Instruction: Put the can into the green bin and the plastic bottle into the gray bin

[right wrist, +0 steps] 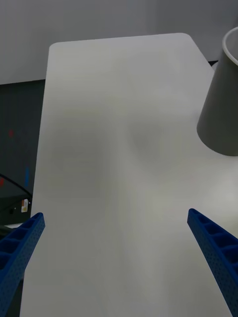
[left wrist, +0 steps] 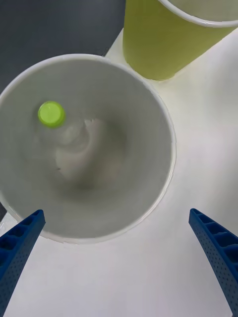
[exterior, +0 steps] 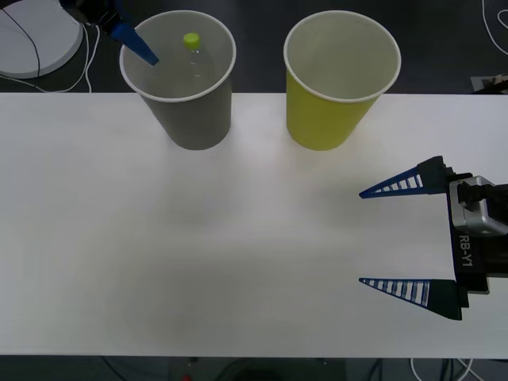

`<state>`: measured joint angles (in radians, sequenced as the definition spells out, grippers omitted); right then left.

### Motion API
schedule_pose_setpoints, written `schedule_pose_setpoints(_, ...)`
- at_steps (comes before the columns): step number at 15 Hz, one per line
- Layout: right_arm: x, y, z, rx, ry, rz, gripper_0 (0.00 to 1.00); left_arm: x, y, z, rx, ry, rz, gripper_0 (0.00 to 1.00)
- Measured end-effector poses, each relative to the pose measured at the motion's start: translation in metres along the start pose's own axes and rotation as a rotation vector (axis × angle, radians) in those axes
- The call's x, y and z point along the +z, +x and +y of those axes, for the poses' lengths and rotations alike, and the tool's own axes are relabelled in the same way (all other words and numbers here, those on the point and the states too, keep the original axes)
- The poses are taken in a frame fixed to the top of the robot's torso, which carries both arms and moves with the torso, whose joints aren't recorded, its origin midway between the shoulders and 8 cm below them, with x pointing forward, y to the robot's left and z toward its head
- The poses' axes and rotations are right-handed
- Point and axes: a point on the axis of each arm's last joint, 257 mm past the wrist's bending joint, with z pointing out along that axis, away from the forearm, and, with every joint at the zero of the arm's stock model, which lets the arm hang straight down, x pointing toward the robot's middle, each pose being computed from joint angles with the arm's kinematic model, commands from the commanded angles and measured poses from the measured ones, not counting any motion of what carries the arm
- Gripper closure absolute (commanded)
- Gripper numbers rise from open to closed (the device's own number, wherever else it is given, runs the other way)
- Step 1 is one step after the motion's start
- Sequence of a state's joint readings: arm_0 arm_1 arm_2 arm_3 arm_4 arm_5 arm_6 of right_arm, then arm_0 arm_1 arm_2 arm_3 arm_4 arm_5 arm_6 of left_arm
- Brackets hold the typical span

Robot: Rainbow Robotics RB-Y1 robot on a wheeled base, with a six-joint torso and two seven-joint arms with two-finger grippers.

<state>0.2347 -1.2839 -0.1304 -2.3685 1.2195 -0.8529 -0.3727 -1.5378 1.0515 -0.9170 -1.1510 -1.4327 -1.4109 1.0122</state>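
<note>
While the right pincer (exterior: pixel 359 236) waits spread wide and empty over the near right of the smooth white tabletop (exterior: pixel 198 254), the work sits farther back on the left. Directly under the left pincer (left wrist: pixel 119 262), whose ribbed blue fingers are also parted with nothing between them, the clear bottle (left wrist: pixel 67 133) stands nearly upright inside the tapered gray paper cup (exterior: pixel 190 119), lime cap up. Just beside it stands the green cup (exterior: pixel 325 111), and I see no can anywhere.
</note>
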Motion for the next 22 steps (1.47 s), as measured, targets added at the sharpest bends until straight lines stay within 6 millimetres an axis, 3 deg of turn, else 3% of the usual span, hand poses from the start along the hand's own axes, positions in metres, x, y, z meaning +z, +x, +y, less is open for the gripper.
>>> schedule_pose_setpoints(9, 0.0, 0.0, 0.0, 0.0, 0.0, 0.0, 0.0, -0.013, 0.049, -0.013, -0.026, 0.054, -0.073, 0.0)
schedule_pose_setpoints(18, 0.0, 0.0, 0.0, 0.0, 0.0, 0.0, 0.0, -0.024, 0.07, -0.002, -0.02, 0.081, -0.076, 0.0)
schedule_pose_setpoints(22, 0.0, 0.0, 0.0, 0.0, 0.0, 0.0, 0.0, -0.025, 0.08, -0.012, -0.028, 0.101, -0.093, 0.0)
